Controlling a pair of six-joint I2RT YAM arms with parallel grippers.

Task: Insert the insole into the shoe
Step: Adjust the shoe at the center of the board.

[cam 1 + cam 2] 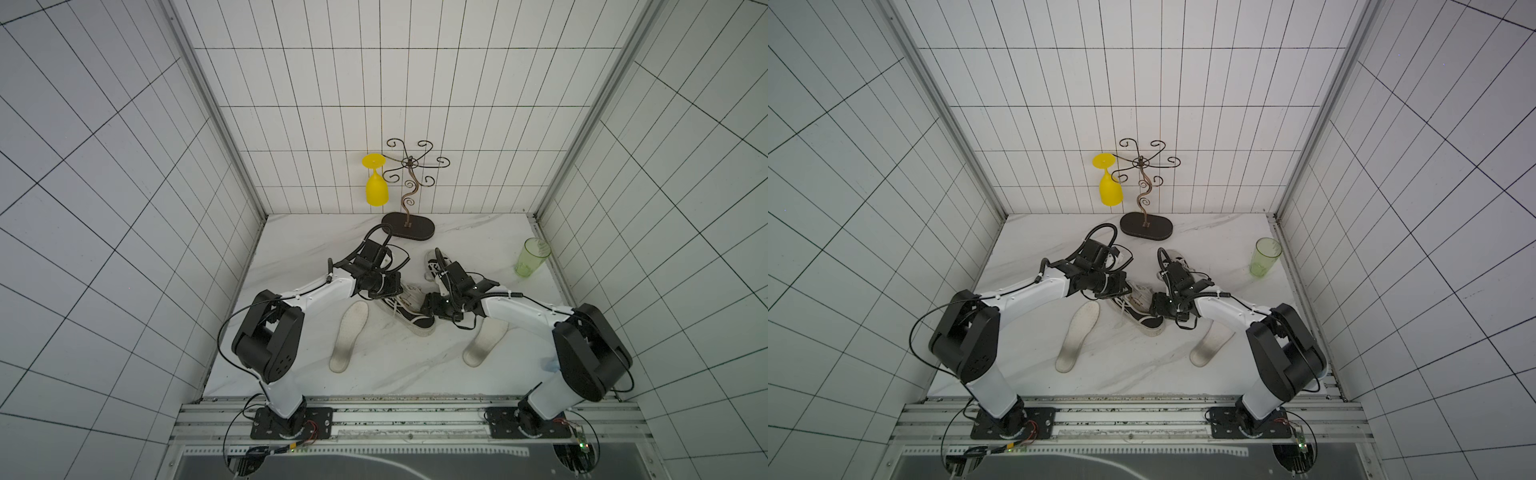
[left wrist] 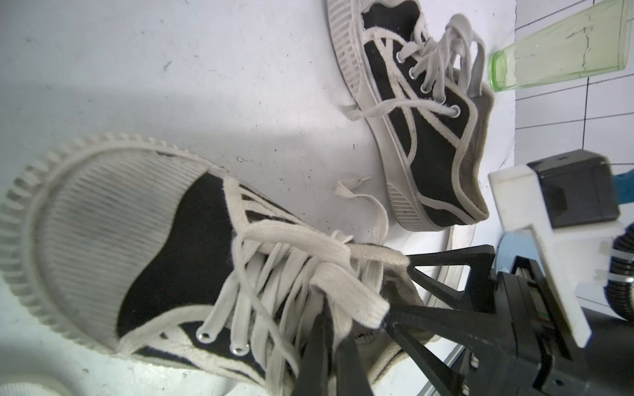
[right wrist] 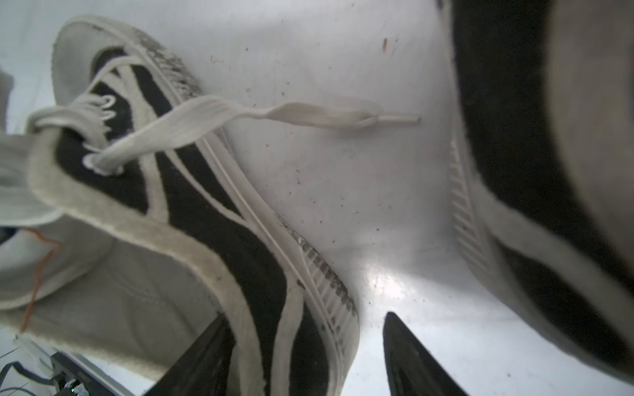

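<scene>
The left gripper [image 2: 331,343] sits closed among the laces [image 2: 291,274] of the shoe [image 2: 178,260]; the right gripper [image 3: 303,317] gapes astride its heel

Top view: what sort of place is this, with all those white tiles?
Most likely a robot test booth, not a real room: white tiled walls box in a marble-look tabletop, and a left arm and right arm are bolted to a metal rail along its front.
</scene>
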